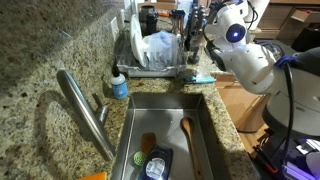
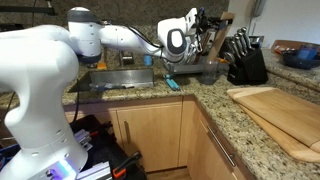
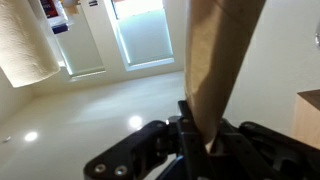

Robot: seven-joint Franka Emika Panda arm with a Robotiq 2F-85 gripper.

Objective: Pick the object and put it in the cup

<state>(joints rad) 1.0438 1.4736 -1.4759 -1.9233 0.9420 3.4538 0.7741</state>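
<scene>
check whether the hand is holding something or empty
Holding: in the wrist view the hand is clamped on the lower end of a flat tan stick.

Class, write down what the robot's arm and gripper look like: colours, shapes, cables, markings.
The arm is built of glossy white, rounded segments with dark seams at the joints. A blue-lit circular cap sits near the wrist. A black cable trails beside the lower segment. The gripper is matte black, with angular linked fingers. No lettering is readable.
</scene>
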